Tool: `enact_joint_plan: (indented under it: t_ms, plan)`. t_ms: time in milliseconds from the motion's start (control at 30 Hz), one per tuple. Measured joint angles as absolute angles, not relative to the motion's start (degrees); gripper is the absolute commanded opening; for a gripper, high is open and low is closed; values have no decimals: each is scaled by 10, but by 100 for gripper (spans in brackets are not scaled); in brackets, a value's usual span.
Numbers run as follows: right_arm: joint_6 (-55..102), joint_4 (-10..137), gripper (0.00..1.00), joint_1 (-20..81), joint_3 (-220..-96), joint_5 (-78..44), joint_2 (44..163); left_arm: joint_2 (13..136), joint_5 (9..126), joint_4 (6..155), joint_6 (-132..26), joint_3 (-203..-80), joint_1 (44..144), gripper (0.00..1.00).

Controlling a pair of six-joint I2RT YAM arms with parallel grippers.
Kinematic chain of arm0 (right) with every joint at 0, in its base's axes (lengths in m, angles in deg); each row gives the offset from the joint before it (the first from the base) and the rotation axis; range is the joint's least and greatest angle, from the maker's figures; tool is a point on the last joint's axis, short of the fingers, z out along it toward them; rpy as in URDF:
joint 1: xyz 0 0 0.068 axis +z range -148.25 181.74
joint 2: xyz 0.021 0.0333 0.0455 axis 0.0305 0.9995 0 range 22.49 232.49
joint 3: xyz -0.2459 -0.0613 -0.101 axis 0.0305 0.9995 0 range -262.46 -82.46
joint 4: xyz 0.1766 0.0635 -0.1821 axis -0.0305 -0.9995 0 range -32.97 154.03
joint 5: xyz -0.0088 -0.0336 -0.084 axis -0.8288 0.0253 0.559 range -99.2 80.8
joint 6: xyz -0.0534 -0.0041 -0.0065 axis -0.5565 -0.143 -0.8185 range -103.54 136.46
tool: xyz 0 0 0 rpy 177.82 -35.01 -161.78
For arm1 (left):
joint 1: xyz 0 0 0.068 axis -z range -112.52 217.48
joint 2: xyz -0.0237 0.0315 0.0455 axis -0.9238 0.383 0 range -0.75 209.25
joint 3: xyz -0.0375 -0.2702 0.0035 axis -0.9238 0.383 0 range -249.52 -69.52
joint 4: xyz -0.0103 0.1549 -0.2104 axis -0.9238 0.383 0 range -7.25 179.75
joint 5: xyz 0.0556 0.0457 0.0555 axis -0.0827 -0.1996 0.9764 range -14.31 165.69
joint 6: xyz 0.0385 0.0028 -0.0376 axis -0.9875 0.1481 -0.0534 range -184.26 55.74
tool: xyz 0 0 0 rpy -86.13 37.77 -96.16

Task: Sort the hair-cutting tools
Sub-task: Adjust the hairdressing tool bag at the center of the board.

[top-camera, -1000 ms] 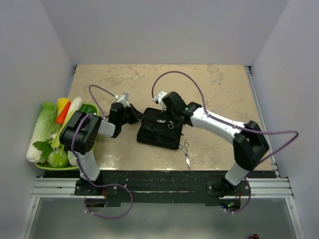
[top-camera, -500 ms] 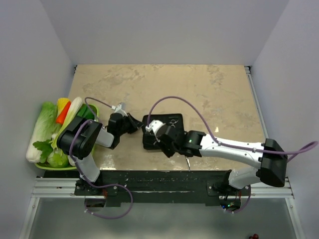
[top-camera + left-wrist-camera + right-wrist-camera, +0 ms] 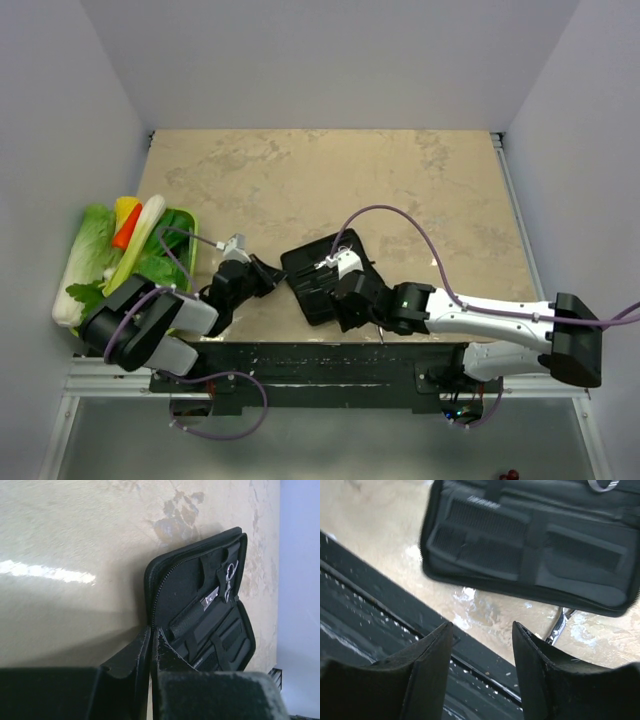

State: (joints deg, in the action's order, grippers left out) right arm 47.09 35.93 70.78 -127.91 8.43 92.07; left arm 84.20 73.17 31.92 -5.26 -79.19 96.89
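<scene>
Beige tabletop bears open black case holding silver ring-handled scissors.

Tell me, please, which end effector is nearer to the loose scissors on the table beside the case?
Right. The right end effector hovers open close to the scissors; the left end effector pinches the far left edge of the case.

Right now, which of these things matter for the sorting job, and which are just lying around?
Job: black case; scissors tucked inside; loose scissors beside it; combs.
Lying about: vegetables in the green tray.
</scene>
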Motion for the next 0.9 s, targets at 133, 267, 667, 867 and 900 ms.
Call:
enact_joint_plan:
  t_ms: [133, 267, 667, 867, 900]
  plan:
    - [498, 367, 57, 708, -1276, 109, 923, 757, 762, 361, -46, -754, 969, 1]
    - [526, 379, 58, 708, -1263, 111, 941, 678, 782, 413, -50, -748, 970, 27]
    - [592, 462, 59, 708, -1229, 91, 988, 586, 819, 505, -78, -759, 972, 39]
    - [598, 494, 61, 699, -1228, 88, 1044, 622, 838, 507, -110, -779, 972, 41]
    - [599, 495, 61, 698, -1228, 88, 1049, 634, 839, 506, -115, -788, 972, 42]
